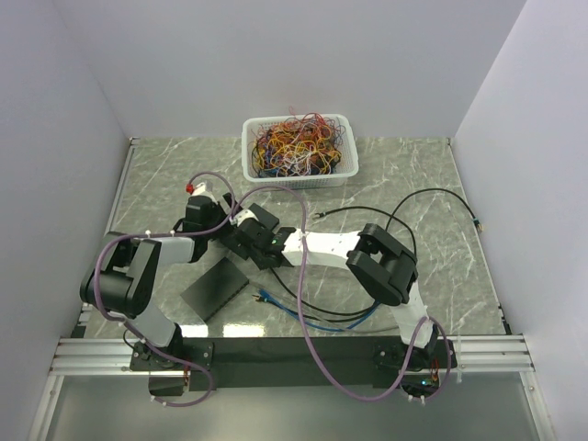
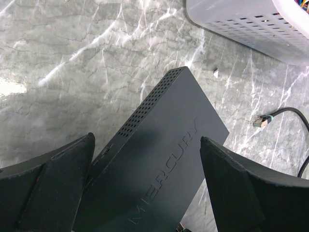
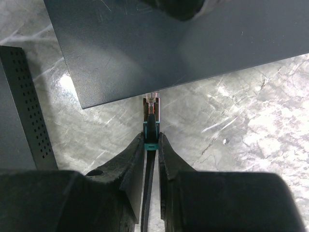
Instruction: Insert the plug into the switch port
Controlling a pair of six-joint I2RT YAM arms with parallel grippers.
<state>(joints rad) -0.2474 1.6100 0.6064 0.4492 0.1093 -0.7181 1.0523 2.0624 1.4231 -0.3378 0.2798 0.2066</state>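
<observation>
Black and blue cables (image 1: 317,320) loop along the near edge of the table (image 1: 413,175), and just left of them, near the left corner, I see a flat black box (image 1: 216,287) with a perforated side. My right gripper (image 3: 151,140) is clenched on the plug (image 3: 151,104), fingers pinching its teal boot, the clear tip right at the edge of the switch (image 2: 164,159), left of the table's middle. The lid reads MERCURY in raised letters. My left gripper (image 2: 146,139) is spread wide across the switch but isn't holding it. A loose second plug (image 2: 261,122) lies beyond, right of it. At the far edge sits a white basket (image 2: 241,24), heaped with tangled coloured wires (image 1: 299,142).
</observation>
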